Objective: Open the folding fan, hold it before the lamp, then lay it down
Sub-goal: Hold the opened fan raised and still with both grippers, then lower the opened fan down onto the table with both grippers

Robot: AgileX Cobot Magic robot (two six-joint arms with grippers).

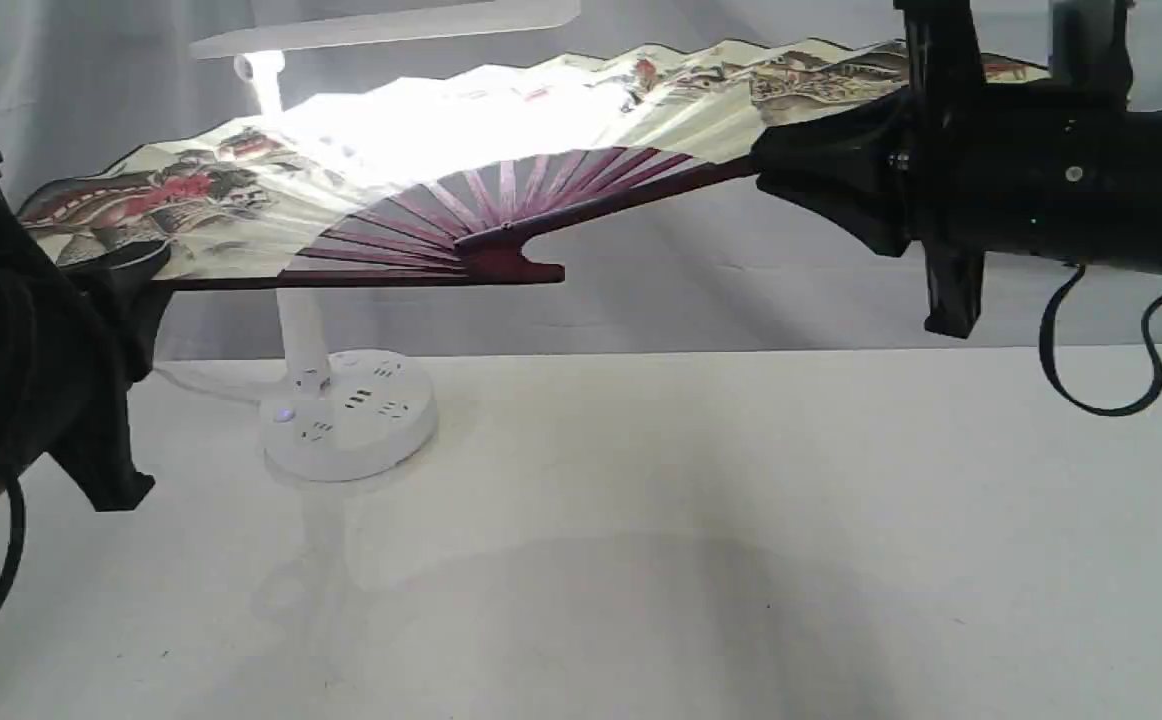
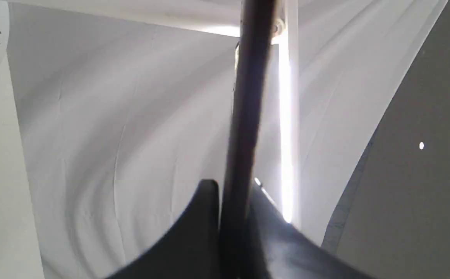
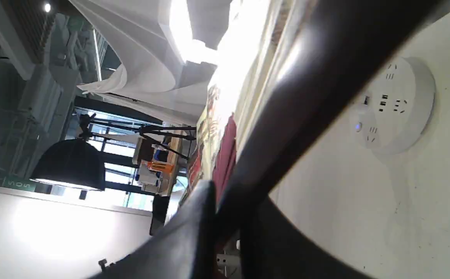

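Exterior view: the fan (image 1: 541,120) is fully spread and held in the air above the tabletop (image 1: 741,520), with one arm at each end.
Fan position: in front of the lamp (image 1: 351,420), covering the upper part of its stem. The lamp's bar head shows above the fan's top edge.
Fan attitude: the pivot (image 1: 511,262) is the lowest point, near the middle. The left guard (image 1: 341,283) is about level; the right guard (image 1: 641,195) rises toward the right.
Fan surface: the painted side faces the camera. The paper below the lamp head is washed out white by glare.
Lamp: lit. Its round base with sockets stands on the tabletop, below the fan and clear of it.
Left jaws: clamped on the left guard. The left wrist view shows the dark guard (image 2: 244,116) pinched between them.
Right jaws: clamped on the right guard. The right wrist view shows the dark guard (image 3: 310,93) running out from between them, with the lamp base (image 3: 395,104) beyond it.
Tabletop: white, with a faint broad shadow toward the camera.
Backdrop: a pale cloth (image 1: 791,290) hangs behind the tabletop.
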